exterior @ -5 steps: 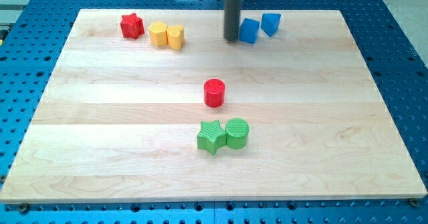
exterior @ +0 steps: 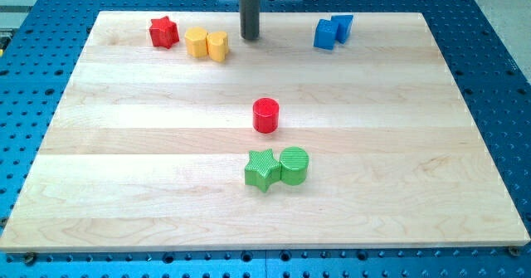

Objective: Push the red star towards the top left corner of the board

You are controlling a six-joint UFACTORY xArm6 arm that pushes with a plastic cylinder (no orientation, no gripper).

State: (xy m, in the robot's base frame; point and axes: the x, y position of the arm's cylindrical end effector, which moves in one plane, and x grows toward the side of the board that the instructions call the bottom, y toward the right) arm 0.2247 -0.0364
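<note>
The red star [exterior: 163, 31] lies near the board's top left, a short way in from the corner. My tip [exterior: 250, 36] rests on the board near the top edge, well to the right of the star. Two yellow blocks [exterior: 206, 44] lie side by side between the star and my tip, just right of the star.
Two blue blocks [exterior: 332, 31] touch each other at the top, right of my tip. A red cylinder [exterior: 265, 115] stands at the board's centre. A green star [exterior: 262, 169] and a green cylinder [exterior: 294, 164] touch below it. The wooden board [exterior: 99, 187] lies on a blue perforated table.
My tip has moved left along the top edge, away from the blue blocks and closer to the yellow ones. The blue blocks now sit a little further right and closer together.
</note>
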